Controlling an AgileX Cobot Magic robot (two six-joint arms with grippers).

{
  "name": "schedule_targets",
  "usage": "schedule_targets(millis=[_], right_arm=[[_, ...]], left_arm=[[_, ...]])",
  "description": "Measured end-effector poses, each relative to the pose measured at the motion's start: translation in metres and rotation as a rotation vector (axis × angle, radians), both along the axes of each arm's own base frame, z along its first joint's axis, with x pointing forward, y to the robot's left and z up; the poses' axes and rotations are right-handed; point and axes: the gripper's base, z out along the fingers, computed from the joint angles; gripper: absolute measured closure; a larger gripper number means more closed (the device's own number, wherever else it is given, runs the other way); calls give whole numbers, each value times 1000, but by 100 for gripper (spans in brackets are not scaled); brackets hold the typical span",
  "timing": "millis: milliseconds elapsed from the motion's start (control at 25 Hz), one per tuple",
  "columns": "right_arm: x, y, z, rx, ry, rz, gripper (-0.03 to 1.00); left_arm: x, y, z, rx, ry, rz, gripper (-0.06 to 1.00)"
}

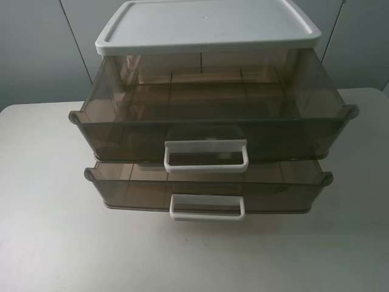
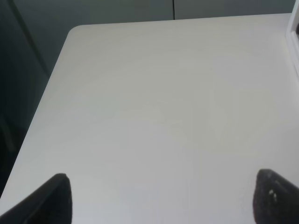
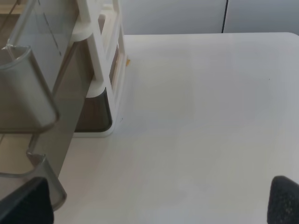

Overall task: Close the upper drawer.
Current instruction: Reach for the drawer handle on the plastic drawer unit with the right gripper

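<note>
Right hand released, near pulled-out upper drawer; left hand released, well apart.

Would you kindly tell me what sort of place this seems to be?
Probably a lab test bench: a bare white table, plain grey wall panels, and one plastic drawer unit.

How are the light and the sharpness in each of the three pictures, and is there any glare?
High view: soft even light, no hard glare, upper drawer fairly sharp. Left wrist view: table pale and washed out, left gripper a dark blur at the edge. Right wrist view: upper drawer's corner near the lens soft, right gripper likewise dark and blurred.
</note>
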Motion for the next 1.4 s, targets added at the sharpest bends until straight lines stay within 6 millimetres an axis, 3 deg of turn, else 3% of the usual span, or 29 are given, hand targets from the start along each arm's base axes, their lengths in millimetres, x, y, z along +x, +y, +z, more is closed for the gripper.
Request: schedule_targets(millis=[520, 720, 880, 1080, 1200, 1400], right_arm=[[0, 0, 1, 0, -8, -1, 27], [4, -2, 18, -5, -17, -24, 27], [33, -9, 35, -60, 97, -64, 27], [86, -13, 57, -167, 178, -43, 27], [120, -6, 75, -244, 191, 18, 27], [170, 24, 107, -326, 166, 158, 27]], left_arm=[[0, 0, 0, 0, 0, 0, 20], [0, 0, 0, 0, 0, 0, 20], [0, 0, 0, 0, 0, 0, 20], [0, 0, 0, 0, 0, 0, 20], [0, 0, 0, 0, 0, 0, 20], [0, 0, 0, 0, 0, 0, 20]])
